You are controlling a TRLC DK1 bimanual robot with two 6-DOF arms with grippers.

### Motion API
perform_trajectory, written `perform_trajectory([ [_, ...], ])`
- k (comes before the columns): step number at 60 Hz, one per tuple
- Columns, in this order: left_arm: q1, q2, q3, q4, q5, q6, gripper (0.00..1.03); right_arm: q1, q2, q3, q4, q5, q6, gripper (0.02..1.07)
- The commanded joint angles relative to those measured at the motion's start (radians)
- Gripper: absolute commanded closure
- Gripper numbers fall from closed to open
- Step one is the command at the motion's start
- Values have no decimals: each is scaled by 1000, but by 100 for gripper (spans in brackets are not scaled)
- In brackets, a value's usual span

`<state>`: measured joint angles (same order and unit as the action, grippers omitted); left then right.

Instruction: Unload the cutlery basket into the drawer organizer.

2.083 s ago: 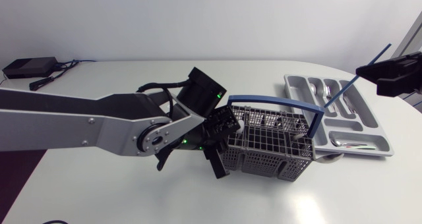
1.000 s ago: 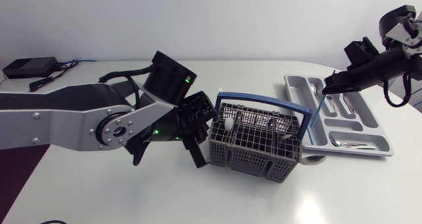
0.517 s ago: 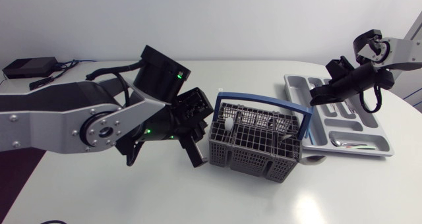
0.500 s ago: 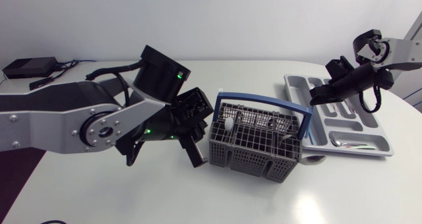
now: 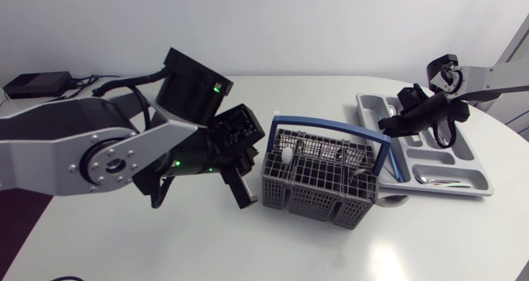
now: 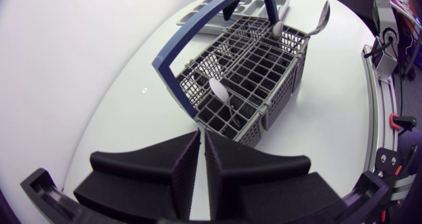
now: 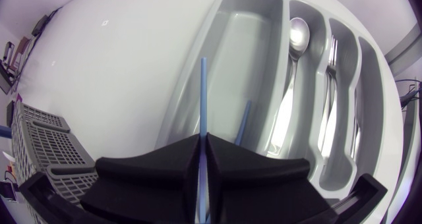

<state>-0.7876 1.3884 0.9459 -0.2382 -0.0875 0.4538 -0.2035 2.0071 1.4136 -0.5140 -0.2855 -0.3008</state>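
The right gripper hangs low over the drawer organizer. Its two black fingers are pressed almost together on a thin blue stick. The stick runs out ahead of them along the organizer's longest compartment, the one nearest the basket. Whether its far end touches the compartment floor cannot be told. A second blue stick lies in that same compartment. The next compartment holds a spoon, and the one beyond it holds at least one fork. The grey organizer sits at the right end of the tabletop.

The cutlery basket is a grey grid with a blue handle arched over it. It stands near the middle of the tabletop, close beside the organizer. The left gripper is just beside the basket, on the side toward the tabletop's left end. Its fingers are closed to a narrow slit with nothing between them.

The unloading looks well under way but not finished. Several pieces are sorted and the held stick is about to join them. In the basket are a white spoon, a metal spoon leaning out at the far corner, and another metal piece beside it.
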Motion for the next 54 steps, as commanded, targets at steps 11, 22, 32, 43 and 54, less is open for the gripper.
perform_trajectory([
  [11, -6, -46, -42, -12, -9, 14, 88, 15, -25, -36, 62, 60, 22, 56],
  [22, -25, -60, -47, -10, -9, 14, 88, 36, -208, -142, 94, 91, 3, 34],
  [32, -52, -57, -36, -6, -15, 14, 89, 52, -418, -272, 98, 80, -34, 32],
  [43, -76, -48, -25, -6, -20, 13, 89, 69, -674, -426, 45, 23, -69, 32],
  [54, -104, -34, -7, -6, -21, 13, 88, 58, -903, -532, -72, -87, -155, 33],
])
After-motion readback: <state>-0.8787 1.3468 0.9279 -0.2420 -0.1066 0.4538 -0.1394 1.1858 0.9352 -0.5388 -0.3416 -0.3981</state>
